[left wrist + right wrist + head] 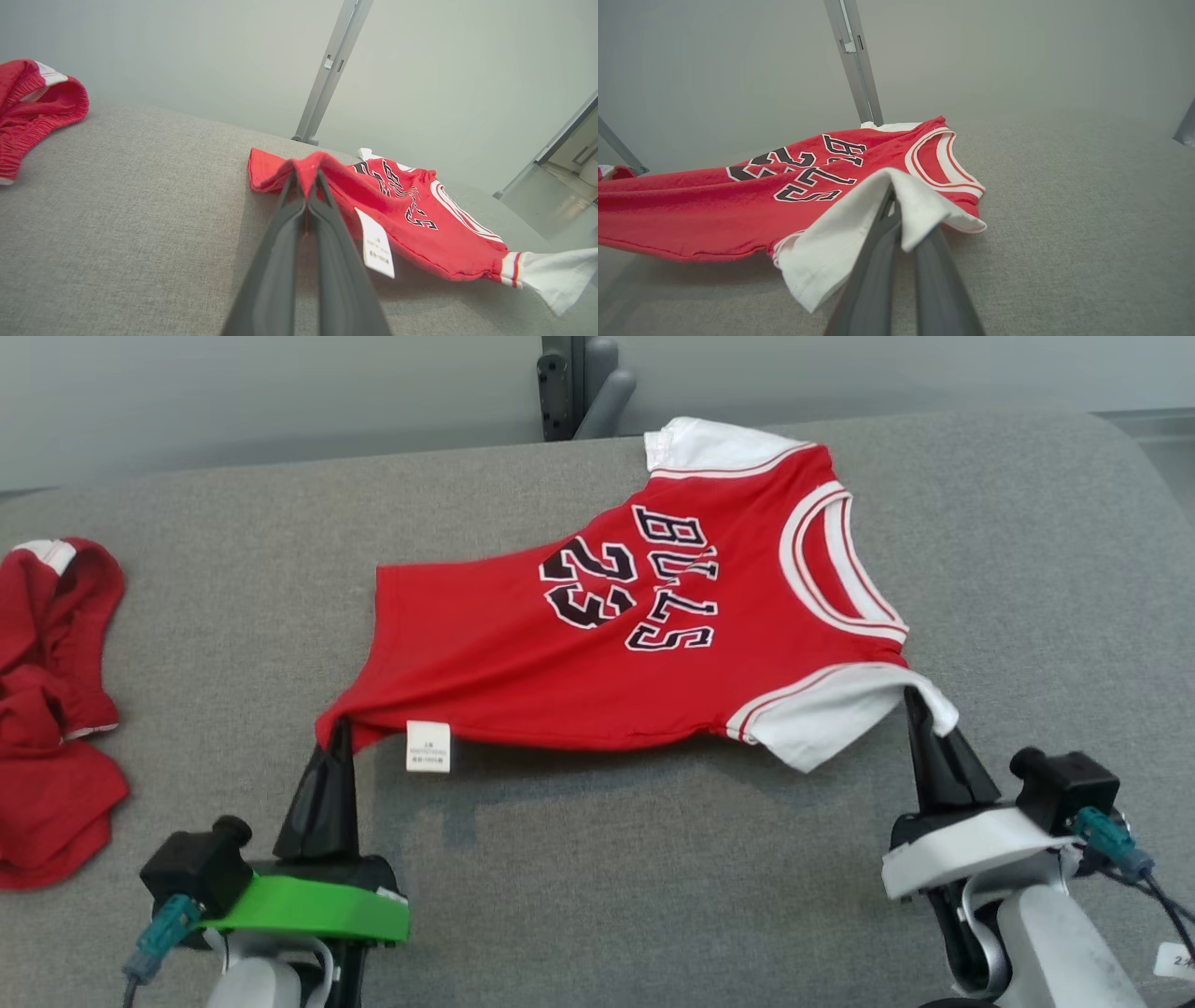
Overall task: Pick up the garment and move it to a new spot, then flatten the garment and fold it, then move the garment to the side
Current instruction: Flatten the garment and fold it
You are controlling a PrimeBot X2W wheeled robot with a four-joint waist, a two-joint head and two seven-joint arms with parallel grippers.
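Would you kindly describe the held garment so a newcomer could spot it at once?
On the grey padded surface, look centre: the left gripper and right gripper hold a red jersey. Unlike the crumpled red garment at left, it reads BULLS 23.

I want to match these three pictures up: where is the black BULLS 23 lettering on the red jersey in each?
Head view: the lettering on the jersey sits just right of centre, upper half.
Left wrist view: right of centre, beyond the dark fingers.
Right wrist view: left of centre, above the white sleeve.
Shared landmark: the grey metal post behind it.
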